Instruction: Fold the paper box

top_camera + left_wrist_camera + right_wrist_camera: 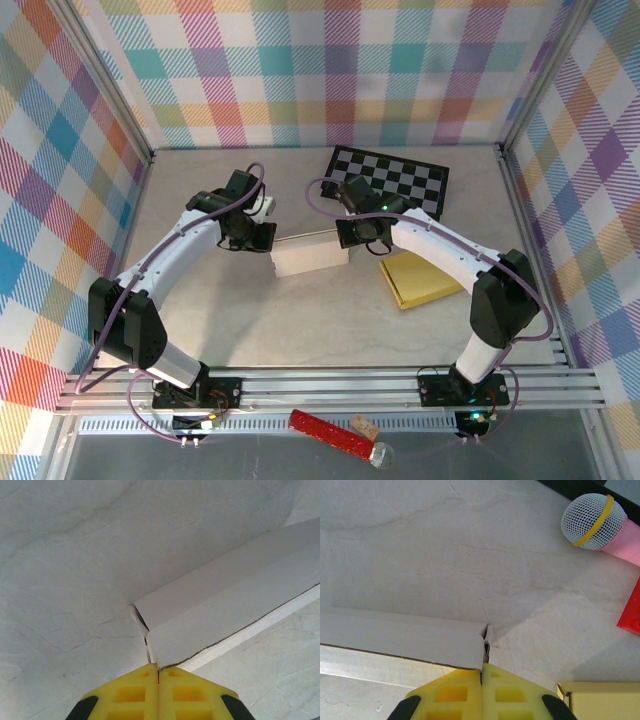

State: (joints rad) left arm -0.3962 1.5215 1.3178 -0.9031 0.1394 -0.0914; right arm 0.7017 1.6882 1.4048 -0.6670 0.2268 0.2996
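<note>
The white paper box (310,258) lies partly folded at the middle of the table, with a long flap raised. My left gripper (262,237) is at its left end. In the left wrist view the yellow fingers (130,692) are pressed together, and the box's (225,605) near corner is pinched in the seam of the left gripper (158,669). At the box's right end is my right gripper (352,238). In the right wrist view the right gripper (482,669) is shut on the end edge of the box (400,635), where a small side flap stands up.
A black-and-white checkerboard (400,178) lies behind the box, and a flat yellow box (420,277) to its right. A pink microphone (594,521) and a red block (631,611) lie past the right gripper. A red object (325,432) rests on the front rail.
</note>
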